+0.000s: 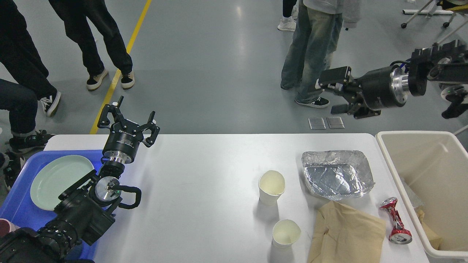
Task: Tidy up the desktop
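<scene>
Grey workshop flooring, crossed by a yellow line, lies behind the desktop (204, 175), which fills the lower field of view as a white surface with rounded corners.

**End effector state.** The left gripper (128, 118) is released: fingers spread, nothing between them. It hovers above the far-left part of the desktop. The right gripper (331, 96) is also released and empty; it hangs beyond the far edge, over the floor.

**Item locations.**
- Just below and left of the left gripper: a blue tray (14, 204) carrying a pale green plate (58, 180).
- Below the right gripper, nearest to it: a crumpled foil tray (336, 175).
- Below and left of the right gripper: two paper cups (271, 186), one nearer the robot than the other.
- Further below the foil tray: a brown paper bag (347, 233) and, beside it, a crushed red can (396, 221).
- Below and right of the right gripper: a beige bin (420, 146), just beside the desktop edge.

**Step in hand.** Judged as selection of the next item; nothing is grasped.

**Next move.** The right arm would likely descend to one of the waste items, close on it firmly, and carry it rightward to the bin. Thin foil may deform under grip.
</scene>
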`<state>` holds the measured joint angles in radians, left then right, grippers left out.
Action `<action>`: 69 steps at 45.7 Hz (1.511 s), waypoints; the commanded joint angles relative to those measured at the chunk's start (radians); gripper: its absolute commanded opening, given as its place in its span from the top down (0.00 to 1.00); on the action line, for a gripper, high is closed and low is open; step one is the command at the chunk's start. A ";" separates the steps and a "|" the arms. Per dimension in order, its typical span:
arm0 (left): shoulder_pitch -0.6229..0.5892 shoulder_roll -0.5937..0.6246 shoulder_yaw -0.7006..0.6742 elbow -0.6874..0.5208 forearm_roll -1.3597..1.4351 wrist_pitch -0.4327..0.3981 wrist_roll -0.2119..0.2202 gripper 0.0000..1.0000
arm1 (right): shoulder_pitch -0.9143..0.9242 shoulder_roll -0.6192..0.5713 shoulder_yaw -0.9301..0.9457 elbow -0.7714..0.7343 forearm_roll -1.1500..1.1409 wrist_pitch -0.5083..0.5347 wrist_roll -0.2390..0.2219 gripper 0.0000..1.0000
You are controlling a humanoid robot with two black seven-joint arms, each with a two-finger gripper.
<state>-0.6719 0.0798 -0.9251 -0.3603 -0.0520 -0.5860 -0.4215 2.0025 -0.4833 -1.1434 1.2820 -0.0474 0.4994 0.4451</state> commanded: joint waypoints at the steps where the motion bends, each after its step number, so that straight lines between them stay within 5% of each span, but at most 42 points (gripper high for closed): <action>1: 0.000 0.000 0.000 0.000 0.000 0.000 0.000 0.03 | 0.111 0.087 -0.056 0.160 -0.002 0.028 0.000 0.00; 8: 0.000 0.000 0.000 0.000 0.000 -0.001 0.000 0.03 | 0.186 0.270 -0.088 0.267 0.007 0.031 -0.012 0.00; 14: 0.000 0.000 0.000 0.000 0.000 -0.001 0.000 0.03 | 0.200 0.342 -0.116 0.315 0.064 0.030 -0.138 0.00; 19: 0.000 0.000 0.002 0.000 0.000 -0.001 0.000 0.03 | 0.200 0.336 -0.125 0.318 0.181 0.027 -0.190 0.00; 48: 0.000 0.000 0.000 0.000 0.000 -0.001 0.000 0.03 | 0.098 0.089 -0.346 0.396 0.236 0.013 -0.186 0.00; 69: 0.000 0.000 0.000 0.000 0.000 -0.003 0.000 0.03 | -0.020 0.111 -0.378 0.463 0.276 -0.131 -0.193 0.00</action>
<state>-0.6718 0.0798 -0.9251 -0.3605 -0.0522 -0.5877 -0.4220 2.0563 -0.3785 -1.5276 1.7452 0.1953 0.4392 0.2518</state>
